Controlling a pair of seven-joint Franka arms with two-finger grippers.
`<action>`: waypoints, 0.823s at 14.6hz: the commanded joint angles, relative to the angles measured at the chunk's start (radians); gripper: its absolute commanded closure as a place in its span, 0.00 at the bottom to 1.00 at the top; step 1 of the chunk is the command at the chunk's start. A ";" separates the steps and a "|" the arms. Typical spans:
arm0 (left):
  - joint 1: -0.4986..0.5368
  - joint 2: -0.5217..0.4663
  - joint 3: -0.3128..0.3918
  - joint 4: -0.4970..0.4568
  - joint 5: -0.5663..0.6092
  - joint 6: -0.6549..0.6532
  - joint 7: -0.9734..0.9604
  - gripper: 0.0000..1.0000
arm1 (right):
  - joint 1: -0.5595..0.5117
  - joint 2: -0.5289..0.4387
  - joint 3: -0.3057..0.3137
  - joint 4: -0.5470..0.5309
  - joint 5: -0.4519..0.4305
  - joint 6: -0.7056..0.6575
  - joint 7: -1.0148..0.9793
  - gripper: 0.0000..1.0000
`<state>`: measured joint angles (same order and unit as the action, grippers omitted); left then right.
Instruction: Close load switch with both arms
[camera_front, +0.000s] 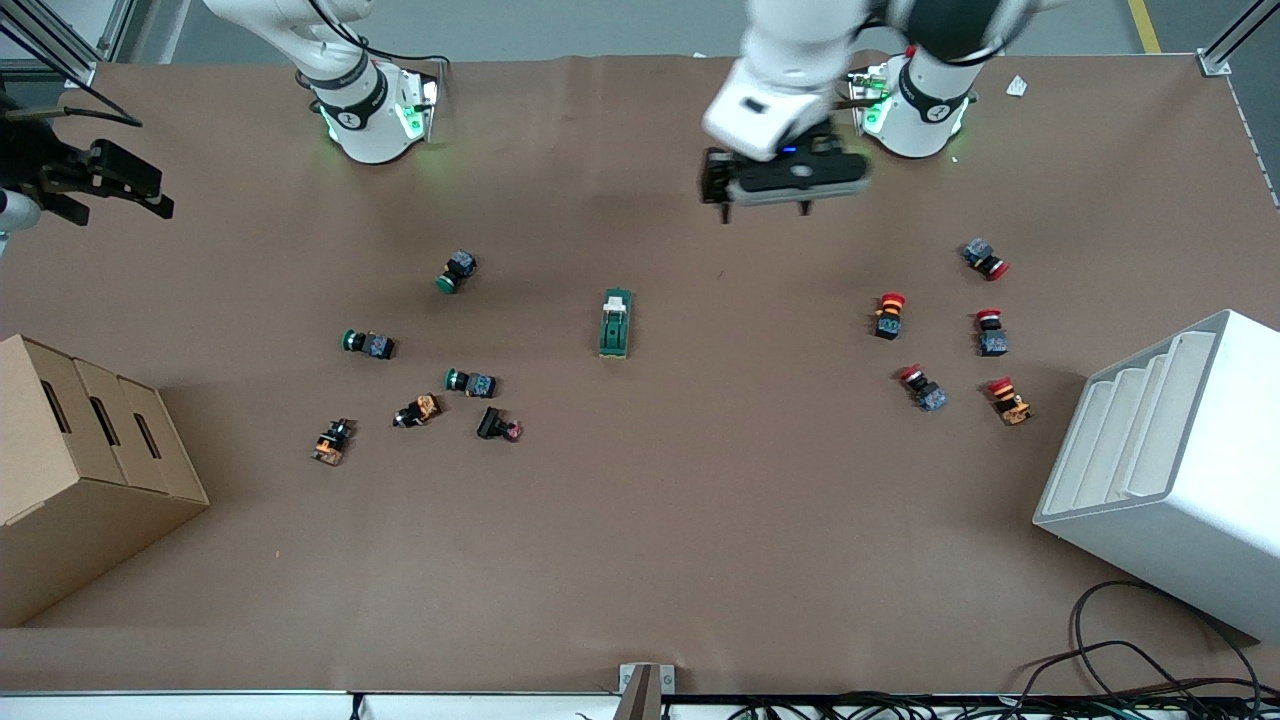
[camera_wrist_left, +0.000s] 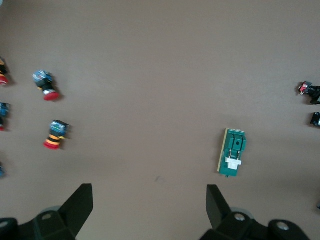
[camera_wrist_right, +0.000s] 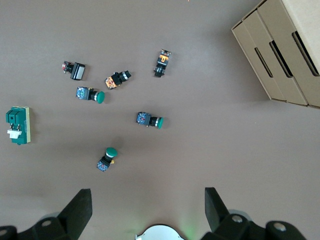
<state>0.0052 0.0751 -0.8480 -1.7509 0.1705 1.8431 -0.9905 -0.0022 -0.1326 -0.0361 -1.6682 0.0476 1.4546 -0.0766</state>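
The load switch (camera_front: 616, 323), a dark green block with a white lever tab at its end toward the arms' bases, lies flat near the middle of the table. It also shows in the left wrist view (camera_wrist_left: 232, 152) and in the right wrist view (camera_wrist_right: 17, 125). My left gripper (camera_front: 762, 205) is open and empty, up in the air over bare table between its base and the switch; its own view (camera_wrist_left: 150, 210) shows the jaws wide apart. My right gripper (camera_front: 140, 190) is open and empty, held high over the right arm's end of the table (camera_wrist_right: 148, 210).
Several green-capped and orange push-buttons (camera_front: 470, 382) lie scattered toward the right arm's end. Several red mushroom buttons (camera_front: 889, 314) lie toward the left arm's end. A cardboard box (camera_front: 80, 470) and a white stepped rack (camera_front: 1180, 460) stand at the two ends.
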 joint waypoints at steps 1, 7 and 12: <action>-0.097 0.107 -0.049 -0.022 0.160 0.054 -0.210 0.00 | -0.013 -0.007 0.002 0.017 0.014 0.001 0.001 0.00; -0.365 0.368 -0.049 -0.019 0.542 0.062 -0.737 0.00 | -0.001 0.021 0.010 0.031 0.009 -0.002 -0.011 0.00; -0.490 0.523 -0.048 -0.019 0.805 0.062 -0.997 0.00 | -0.004 0.105 0.008 0.039 -0.002 0.021 -0.011 0.00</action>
<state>-0.4539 0.5473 -0.8927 -1.7909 0.8989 1.9035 -1.9285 -0.0014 -0.0926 -0.0260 -1.6536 0.0478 1.4762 -0.0779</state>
